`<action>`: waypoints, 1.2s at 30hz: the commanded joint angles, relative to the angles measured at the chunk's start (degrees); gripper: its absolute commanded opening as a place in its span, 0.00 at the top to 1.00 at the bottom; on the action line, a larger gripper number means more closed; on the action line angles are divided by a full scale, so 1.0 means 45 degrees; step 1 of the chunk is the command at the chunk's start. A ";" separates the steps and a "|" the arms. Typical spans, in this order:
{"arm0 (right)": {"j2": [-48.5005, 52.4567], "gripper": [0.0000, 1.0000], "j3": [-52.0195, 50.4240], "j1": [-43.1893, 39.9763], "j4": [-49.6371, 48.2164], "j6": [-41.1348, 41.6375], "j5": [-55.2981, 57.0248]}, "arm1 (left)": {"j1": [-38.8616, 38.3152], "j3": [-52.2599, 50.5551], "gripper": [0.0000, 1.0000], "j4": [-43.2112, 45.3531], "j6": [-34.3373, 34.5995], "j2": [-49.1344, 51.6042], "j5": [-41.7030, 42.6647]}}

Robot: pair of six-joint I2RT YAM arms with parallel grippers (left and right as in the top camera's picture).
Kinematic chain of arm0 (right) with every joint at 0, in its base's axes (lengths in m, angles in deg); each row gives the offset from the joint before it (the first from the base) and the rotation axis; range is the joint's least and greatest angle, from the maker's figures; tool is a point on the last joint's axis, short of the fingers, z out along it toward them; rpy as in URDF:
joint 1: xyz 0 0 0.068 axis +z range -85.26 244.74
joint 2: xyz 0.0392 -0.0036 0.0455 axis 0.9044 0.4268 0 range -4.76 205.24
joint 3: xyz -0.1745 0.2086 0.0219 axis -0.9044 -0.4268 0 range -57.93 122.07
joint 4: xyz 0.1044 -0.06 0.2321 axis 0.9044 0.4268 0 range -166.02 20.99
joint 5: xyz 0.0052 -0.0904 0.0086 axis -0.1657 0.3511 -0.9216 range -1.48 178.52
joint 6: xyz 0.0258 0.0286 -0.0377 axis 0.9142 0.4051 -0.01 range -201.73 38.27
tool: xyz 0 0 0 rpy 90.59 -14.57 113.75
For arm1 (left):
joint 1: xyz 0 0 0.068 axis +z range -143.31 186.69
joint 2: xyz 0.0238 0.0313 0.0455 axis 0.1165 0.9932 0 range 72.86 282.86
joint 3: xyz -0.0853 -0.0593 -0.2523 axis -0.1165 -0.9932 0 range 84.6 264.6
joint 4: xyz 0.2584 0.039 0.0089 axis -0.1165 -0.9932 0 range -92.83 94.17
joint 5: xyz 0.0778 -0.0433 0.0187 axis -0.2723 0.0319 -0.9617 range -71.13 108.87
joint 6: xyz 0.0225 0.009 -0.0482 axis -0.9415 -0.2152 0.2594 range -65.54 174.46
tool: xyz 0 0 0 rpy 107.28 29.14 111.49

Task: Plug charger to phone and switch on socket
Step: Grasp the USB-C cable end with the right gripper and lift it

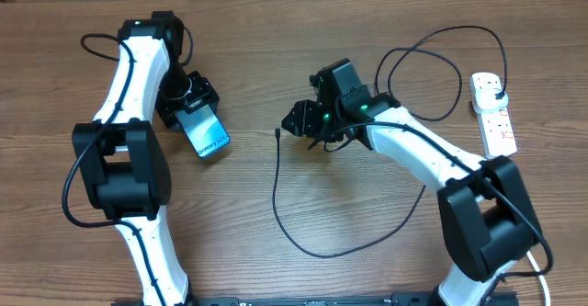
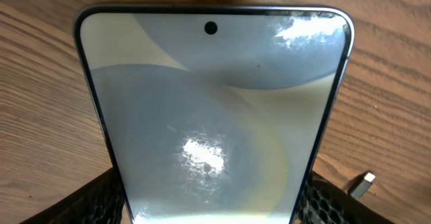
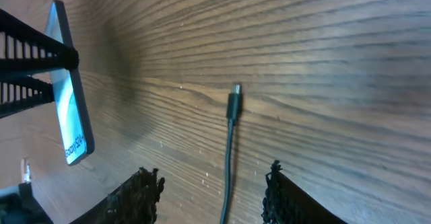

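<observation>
My left gripper (image 1: pixel 195 104) is shut on the phone (image 1: pixel 208 132), holding it tilted above the table with its lit screen up; the screen fills the left wrist view (image 2: pixel 215 116). The charger cable (image 1: pixel 276 196) lies loose on the wood, its connector tip (image 1: pixel 278 133) just left of my right gripper (image 1: pixel 296 120). In the right wrist view the cable (image 3: pixel 229 157) runs between my open fingers (image 3: pixel 212 194), its tip (image 3: pixel 235 96) ahead of them, untouched. The phone shows at the left (image 3: pixel 67 103). The charger's black plug (image 1: pixel 497 92) sits in the white socket strip (image 1: pixel 493 113) at the right.
The black cable loops across the table from the strip round the back (image 1: pixel 432 58) and front (image 1: pixel 349 246). The connector tip also shows low right in the left wrist view (image 2: pixel 361 182). Both arm bases stand at the table's near edge.
</observation>
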 commanded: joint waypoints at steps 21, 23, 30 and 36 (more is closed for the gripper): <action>0.3031 0.60 0.0155 0.0923 -0.1919 0.0665 -0.0617 | 0.0597 0.0287 0.37 -0.0102 0.0233 -0.0083 0.0136; 0.3060 0.61 0.0155 0.0923 -0.2006 0.0670 -0.0617 | 0.0597 0.0287 0.37 -0.0112 0.0233 -0.0083 0.0141; 0.3857 0.70 0.0155 0.0908 -0.2055 0.1627 -0.0772 | 0.0597 0.0287 0.37 -0.0204 0.0233 -0.0083 0.0141; 0.3886 0.79 0.0155 0.0884 -0.2059 0.1622 -0.0850 | 0.0597 0.0287 0.37 -0.0199 0.0228 -0.0083 0.0141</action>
